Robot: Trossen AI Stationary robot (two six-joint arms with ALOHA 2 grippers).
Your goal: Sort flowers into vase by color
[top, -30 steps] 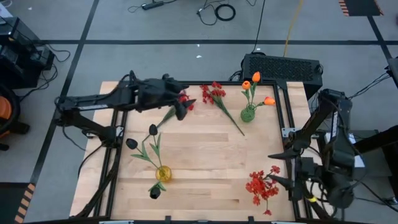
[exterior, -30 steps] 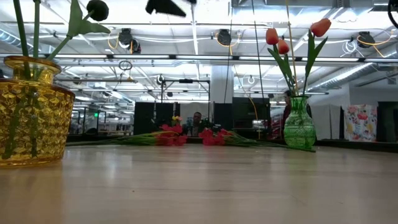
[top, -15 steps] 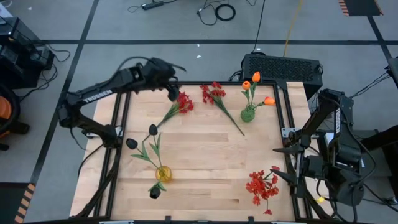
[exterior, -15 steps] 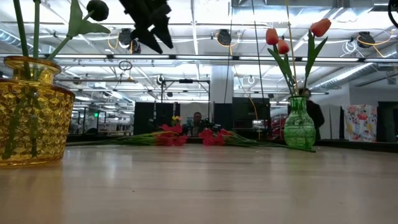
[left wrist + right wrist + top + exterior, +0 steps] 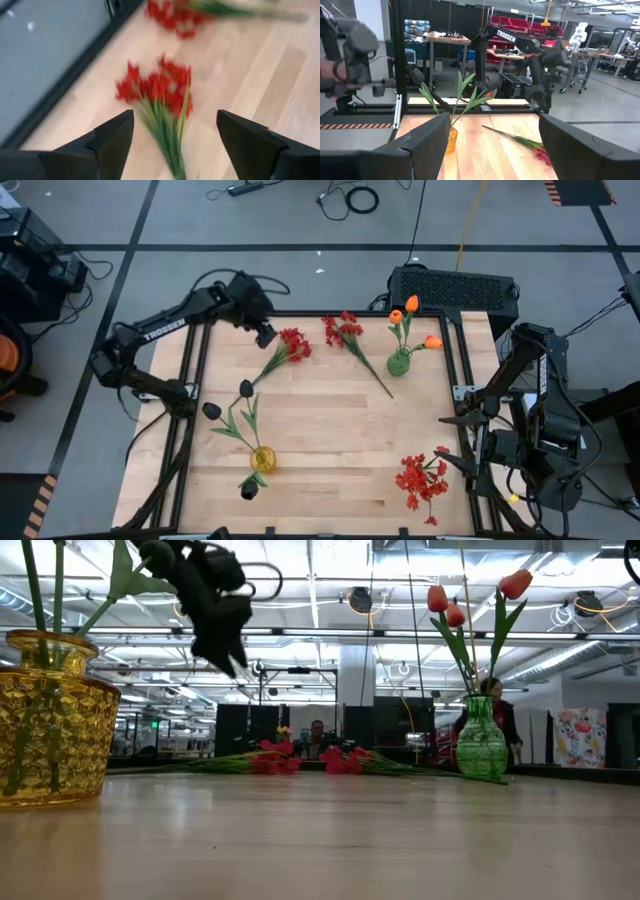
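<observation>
Left claw open above blurred red flower, stem cut off

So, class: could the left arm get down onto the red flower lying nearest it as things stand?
Probably yes. The left gripper hangs open just beside that red flower, which lies flat on the table with nothing over it.

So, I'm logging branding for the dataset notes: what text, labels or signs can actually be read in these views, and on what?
"TROSSEN", white letters along the left arm, readable in the high view and the right wrist view.
Nothing else is legible: a patterned poster in the room behind shows no readable words.
</observation>
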